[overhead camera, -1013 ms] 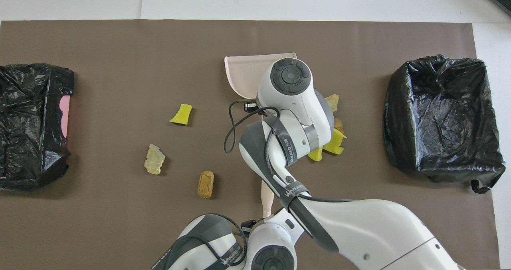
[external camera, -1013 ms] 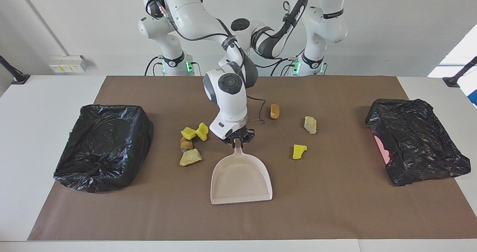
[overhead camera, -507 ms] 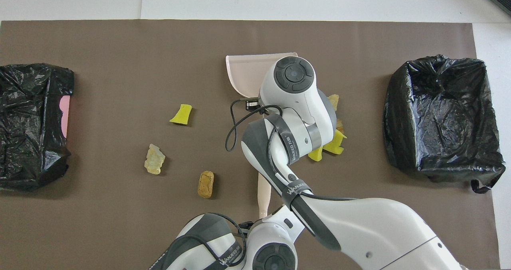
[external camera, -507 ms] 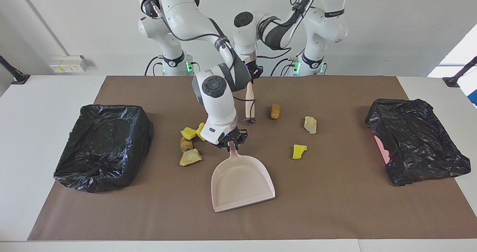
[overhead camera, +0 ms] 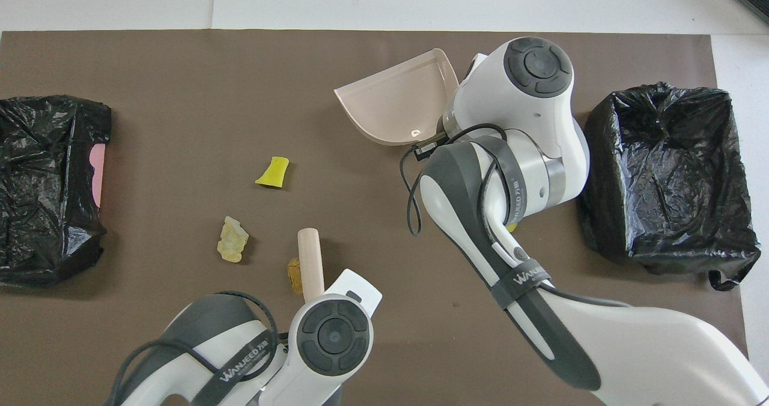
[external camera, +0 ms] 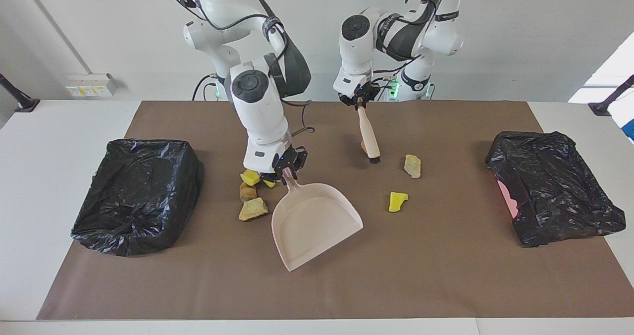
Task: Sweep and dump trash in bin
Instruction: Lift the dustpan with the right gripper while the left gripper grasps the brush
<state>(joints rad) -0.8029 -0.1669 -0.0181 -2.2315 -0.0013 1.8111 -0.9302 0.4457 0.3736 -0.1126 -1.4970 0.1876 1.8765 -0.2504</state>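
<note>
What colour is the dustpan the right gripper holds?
Pale pink dustpan, seen best in the facing view, its handle in the right gripper.

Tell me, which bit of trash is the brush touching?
None. The brush is held in the air near the orange lump; the pale lump and yellow piece lie apart.

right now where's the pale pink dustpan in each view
Facing view: the dustpan is at the middle of the brown mat, its handle in the right gripper, with the yellow wedge beside it toward the left arm's end.
Overhead view: the dustpan is above the middle, next to the right arm's wrist.
Shared landmark: the yellow wedge.
</note>
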